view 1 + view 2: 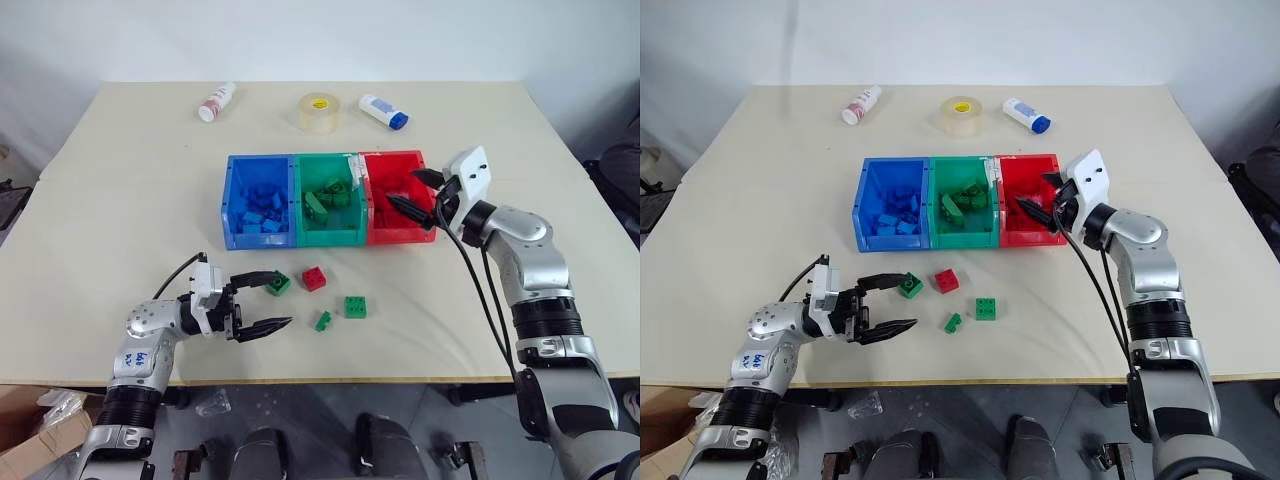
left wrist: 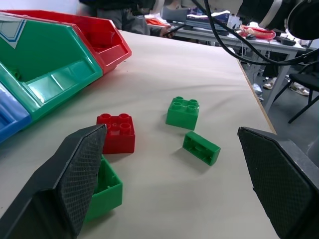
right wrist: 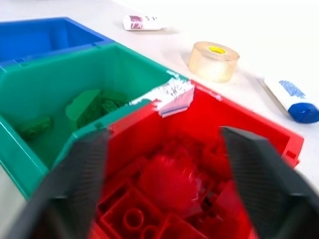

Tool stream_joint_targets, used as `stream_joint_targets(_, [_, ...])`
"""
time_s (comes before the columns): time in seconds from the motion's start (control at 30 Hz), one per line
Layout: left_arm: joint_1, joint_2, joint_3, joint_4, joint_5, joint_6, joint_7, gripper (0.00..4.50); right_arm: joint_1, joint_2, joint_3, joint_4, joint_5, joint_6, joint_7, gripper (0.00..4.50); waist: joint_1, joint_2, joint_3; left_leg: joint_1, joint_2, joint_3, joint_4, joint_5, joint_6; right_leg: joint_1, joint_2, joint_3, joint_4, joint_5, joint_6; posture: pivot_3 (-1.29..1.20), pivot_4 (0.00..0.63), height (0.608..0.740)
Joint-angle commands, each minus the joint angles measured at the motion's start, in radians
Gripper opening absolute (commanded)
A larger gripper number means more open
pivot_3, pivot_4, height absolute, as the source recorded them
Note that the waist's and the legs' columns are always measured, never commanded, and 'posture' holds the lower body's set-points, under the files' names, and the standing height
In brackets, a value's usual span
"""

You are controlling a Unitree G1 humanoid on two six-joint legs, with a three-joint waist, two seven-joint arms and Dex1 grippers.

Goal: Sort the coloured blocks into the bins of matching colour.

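Red bin point(image 1: 395, 232) sits beneath the released right end effector point(image 1: 420, 193); left end effector point(image 1: 268, 303), released, hovers beside loose blocks point(image 1: 333, 297).

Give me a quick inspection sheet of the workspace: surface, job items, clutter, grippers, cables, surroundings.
Surface: beige table, no spills seen.
Job's things: blue bin, green bin, red bin in a row, each holding matching blocks. Loose in front: red block, three green blocks.
Clutter: tape roll, two white bottles behind the bins.
Grippers: left gripper open, low beside the nearest green block; right gripper open over the red bin.
Cables: black cables along the right arm.
Surroundings: cardboard box on the floor, left.
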Motion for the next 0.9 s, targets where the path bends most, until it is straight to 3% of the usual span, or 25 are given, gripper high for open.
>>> stream_joint_targets(0.03, [-0.009, 0.001, 0.002, -0.006, -0.004, -0.014, -0.009, 4.5, 0.029, -0.002, -0.01, -0.072, 0.026, -0.004, 0.027, 4.47, 0.0, 0.0, 0.0, 0.0, 0.0, 0.0, 0.0, 0.0, 0.0, 0.0, 0.0, 0.0, 0.0, 0.0, 0.0, 0.0, 0.15, 0.74])
stream_joint_targets(0.17, [-0.005, 0.008, 0.008, -0.004, -0.007, -0.014, -0.019, 4.5, 0.138, -0.054, -0.003, -0.22, 0.075, 0.079, 0.123, 4.47, 0.004, 0.0, 0.0, 0.0, 0.0, 0.0, 0.0, 0.0, 0.0, 0.0, 0.0, 0.0, 0.0, 0.0, 0.0, 0.0, 0.15, 0.74])
stream_joint_targets(0.33, [0.005, 0.018, 0.013, 0.006, -0.006, -0.021, -0.035, 4.5, 0.384, -0.194, -0.021, -0.46, 0.171, 0.194, 0.283, 4.47, 0.006, 0.0, 0.0, -0.001, 0.0, -0.001, 0.001, 0.0, 0.001, 0.0, 0.0, 0.0, 0.0, 0.0, 0.0, 0.0, 0.15, 0.74])
stream_joint_targets(0.57, [0.009, 0.027, 0.016, 0.025, -0.004, -0.028, -0.049, 4.5, 0.646, -0.335, -0.103, -0.62, 0.231, 0.219, 0.36, 4.47, 0.003, 0.0, 0.0, 0.001, 0.0, 0.0, 0.001, 0.0, 0.0, 0.0, 0.0, 0.001, -0.001, 0.0, 0.0, 0.0, 0.15, 0.74])
stream_joint_targets(0.7, [0.006, 0.027, 0.016, 0.028, -0.005, -0.03, -0.048, 4.5, 0.692, -0.353, -0.116, -0.651, 0.24, 0.221, 0.363, 4.47, 0.002, 0.0, 0.0, 0.001, 0.0, 0.0, 0.002, 0.0, 0.0, 0.0, 0.0, 0.001, -0.001, 0.0, 0.0, 0.0, 0.15, 0.74])
stream_joint_targets(0.9, [0.005, 0.022, 0.012, 0.017, -0.004, -0.028, -0.036, 4.5, 0.592, -0.283, 0.013, -0.662, 0.211, 0.246, 0.322, 4.47, 0.001, -0.001, 0.0, 0.001, 0.0, 0.0, 0.002, 0.0, 0.0, 0.0, 0.0, 0.001, -0.001, 0.0, 0.0, 0.0, 0.15, 0.74])
